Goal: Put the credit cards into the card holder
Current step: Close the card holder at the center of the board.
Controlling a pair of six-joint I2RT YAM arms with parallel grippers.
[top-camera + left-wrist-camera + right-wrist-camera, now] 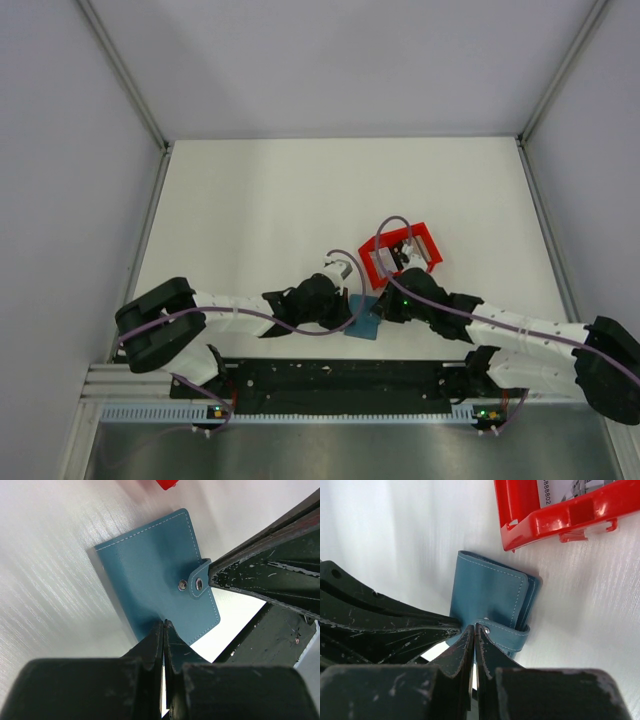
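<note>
Left end effector (164, 630) closed against wallet (150, 565) left edge; right end effector (474, 630) closed at strap (507, 636). Likely light, floppy; pinch strap.

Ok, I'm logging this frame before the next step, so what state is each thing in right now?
card holder: folded shut, strap wrapped over its edge.
credit card: lying in the red tray, not in the holder.
red tray: upright, open-topped, beside the holder.
left gripper: shut on the card holder's edge.
right gripper: shut on the tip of the card holder's strap.
</note>
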